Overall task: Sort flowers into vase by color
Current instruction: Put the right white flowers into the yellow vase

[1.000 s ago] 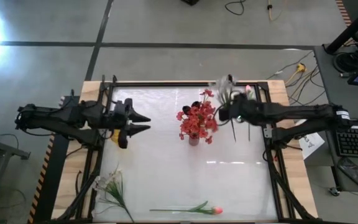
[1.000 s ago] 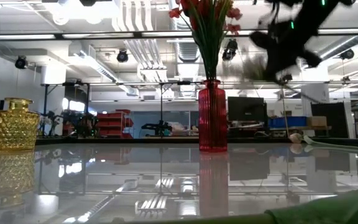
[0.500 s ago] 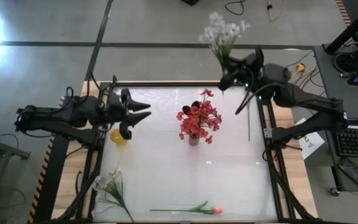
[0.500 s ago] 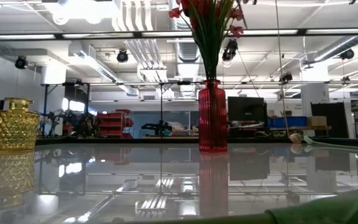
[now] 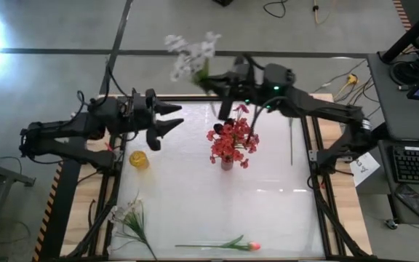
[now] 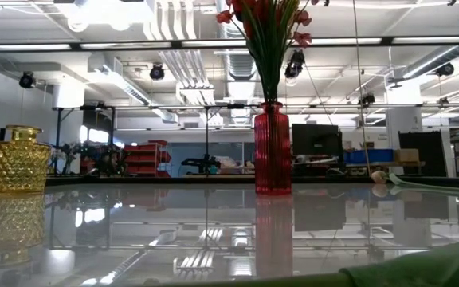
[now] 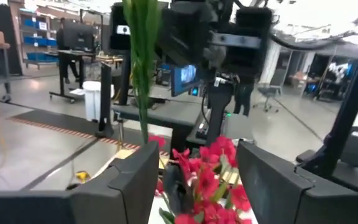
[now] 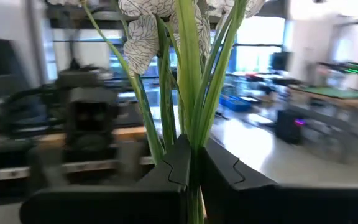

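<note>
My right gripper (image 5: 211, 86) is high over the table's far edge and shut on a white flower spray (image 5: 191, 54). In the right wrist view the spray's pale heads (image 8: 146, 18) stand above the fingers. My left gripper (image 5: 174, 117) hovers open and level at the far left and points toward the spray's green stems (image 7: 143, 68). A red vase (image 6: 272, 148) in mid-table holds red flowers (image 5: 232, 140). A yellow vase (image 5: 139, 160) stands on the table's left. Another white spray (image 5: 128, 217) and a pink bud flower (image 5: 224, 244) lie at the near edge. My right gripper pinches the bunch of green stems (image 8: 189, 134) between its two fingers, below the flower heads. The fingers come about level from the table's right and lie across the stems. The spray stands upright, heads up, lifted clear of the table.
A lone stem (image 5: 291, 143) lies along the table's right side, and its pale bud (image 6: 379, 177) shows in the low view. Black frame rails (image 5: 119, 182) line the table's edges. Bare white tabletop (image 5: 268, 204) lies between the vases and the near flowers.
My right gripper has risen from the table's right side and swung left along the far edge, turning about as it went. The white spray has come up off the table with it and now stands upright. My left gripper has moved up and toward the far edge.
</note>
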You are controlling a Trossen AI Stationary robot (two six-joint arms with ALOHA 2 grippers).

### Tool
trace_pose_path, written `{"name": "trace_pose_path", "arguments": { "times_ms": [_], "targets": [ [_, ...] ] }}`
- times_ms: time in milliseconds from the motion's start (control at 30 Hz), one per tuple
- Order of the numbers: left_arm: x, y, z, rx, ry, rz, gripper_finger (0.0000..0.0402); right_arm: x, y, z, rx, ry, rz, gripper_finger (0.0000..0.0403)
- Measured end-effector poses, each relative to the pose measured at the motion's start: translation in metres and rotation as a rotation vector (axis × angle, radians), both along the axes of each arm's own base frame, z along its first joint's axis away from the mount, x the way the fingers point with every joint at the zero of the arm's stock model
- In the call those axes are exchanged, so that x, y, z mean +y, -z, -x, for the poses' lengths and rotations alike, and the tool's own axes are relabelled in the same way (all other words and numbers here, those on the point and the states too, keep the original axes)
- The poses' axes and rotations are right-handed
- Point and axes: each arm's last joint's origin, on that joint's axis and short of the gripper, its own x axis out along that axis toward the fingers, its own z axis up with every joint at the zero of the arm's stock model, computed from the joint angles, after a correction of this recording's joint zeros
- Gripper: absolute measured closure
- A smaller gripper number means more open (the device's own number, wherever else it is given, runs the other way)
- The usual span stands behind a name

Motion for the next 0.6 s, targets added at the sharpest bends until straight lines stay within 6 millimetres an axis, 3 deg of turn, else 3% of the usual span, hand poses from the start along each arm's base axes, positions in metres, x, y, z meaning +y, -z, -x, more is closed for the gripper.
{"name": "trace_pose_path", "arguments": {
  "times_ms": [300,600],
  "targets": [
    [0.008,-0.030,-0.013,0.066,-0.039,-0.093,0.0199,0.024,-0.003,-0.049,-0.020,-0.139,0.067,0.0390],
    [0.007,-0.037,-0.006,0.040,-0.040,-0.118,0.0200,0.029,-0.003,-0.055,-0.024,-0.109,0.063,0.0390]
  ]
}}
